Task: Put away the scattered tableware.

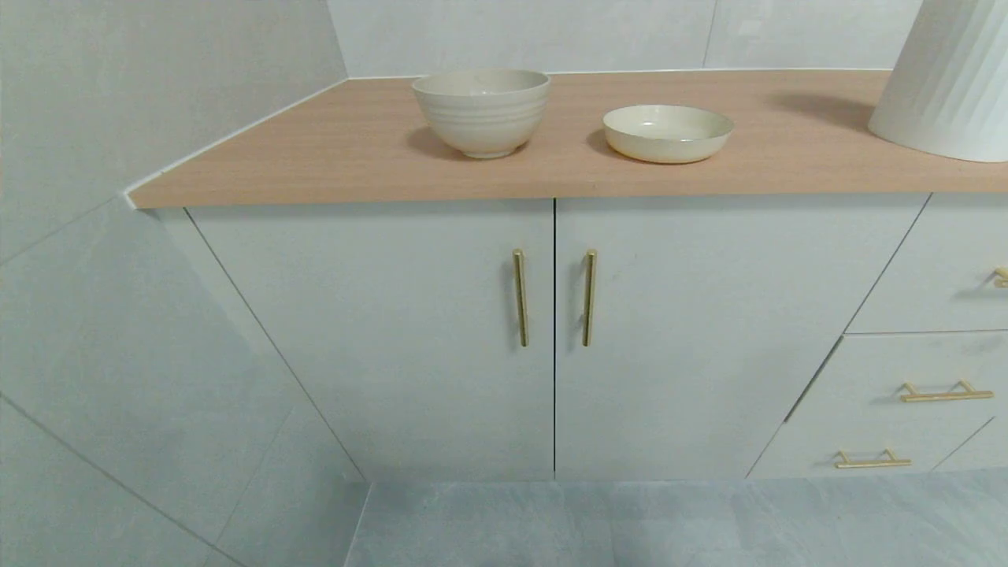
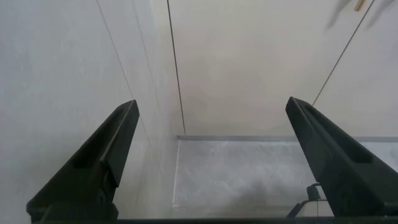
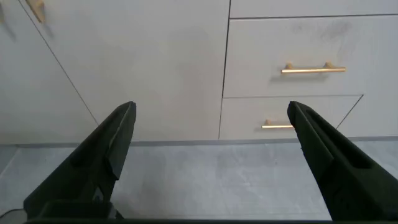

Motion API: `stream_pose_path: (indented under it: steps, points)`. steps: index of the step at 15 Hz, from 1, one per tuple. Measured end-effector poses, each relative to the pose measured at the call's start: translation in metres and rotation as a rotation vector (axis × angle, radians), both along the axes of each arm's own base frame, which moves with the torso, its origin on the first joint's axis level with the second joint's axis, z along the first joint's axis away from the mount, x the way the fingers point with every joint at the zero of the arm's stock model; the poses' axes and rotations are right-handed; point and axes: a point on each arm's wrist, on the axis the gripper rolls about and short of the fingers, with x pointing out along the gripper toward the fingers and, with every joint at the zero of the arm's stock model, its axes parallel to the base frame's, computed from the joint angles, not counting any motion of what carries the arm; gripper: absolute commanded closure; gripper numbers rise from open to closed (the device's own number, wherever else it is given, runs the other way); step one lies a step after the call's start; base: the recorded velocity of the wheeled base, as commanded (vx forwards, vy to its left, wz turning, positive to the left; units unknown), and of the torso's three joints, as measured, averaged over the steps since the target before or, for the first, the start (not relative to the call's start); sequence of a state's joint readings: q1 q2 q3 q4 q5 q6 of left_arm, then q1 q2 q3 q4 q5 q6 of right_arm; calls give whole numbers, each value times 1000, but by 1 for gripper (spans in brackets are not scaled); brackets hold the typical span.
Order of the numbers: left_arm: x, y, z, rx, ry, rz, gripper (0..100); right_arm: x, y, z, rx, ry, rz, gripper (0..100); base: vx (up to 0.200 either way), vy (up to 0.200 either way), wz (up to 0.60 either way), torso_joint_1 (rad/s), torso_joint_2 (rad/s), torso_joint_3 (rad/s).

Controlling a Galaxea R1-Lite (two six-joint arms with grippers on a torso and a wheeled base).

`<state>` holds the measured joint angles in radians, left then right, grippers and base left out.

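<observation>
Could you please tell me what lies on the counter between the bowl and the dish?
Nothing: in the head view the counter between the bowl and the dish is bare wood, and the two stand apart.

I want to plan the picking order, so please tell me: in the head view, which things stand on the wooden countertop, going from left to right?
deep ribbed bowl → shallow dish → tall white ribbed container, cut off by the picture's right edge.
</observation>
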<state>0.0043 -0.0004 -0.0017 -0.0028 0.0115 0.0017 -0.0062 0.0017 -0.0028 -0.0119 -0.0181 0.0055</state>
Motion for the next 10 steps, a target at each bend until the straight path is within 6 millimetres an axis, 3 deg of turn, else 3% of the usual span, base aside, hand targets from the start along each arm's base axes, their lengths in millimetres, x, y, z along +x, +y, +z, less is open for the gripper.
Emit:
stream_pose_path:
  steps: [3, 5, 7, 10]
  points:
    - [0, 0, 0, 0, 0, 0, 0, -11, 2, 39, 38, -158, 122, 0, 0, 0, 0, 0, 0, 0]
    - [0, 0, 0, 0, 0, 0, 0, -13, 6, 62, 39, -133, 299, 0, 0, 0, 0, 0, 0, 0]
    - [0, 0, 0, 0, 0, 0, 0, 0, 8, 78, 50, -36, 438, 0, 0, 0, 0, 0, 0, 0]
    - [0, 0, 0, 0, 0, 0, 0, 45, 14, 103, 93, 147, 640, 0, 0, 0, 0, 0, 0, 0]
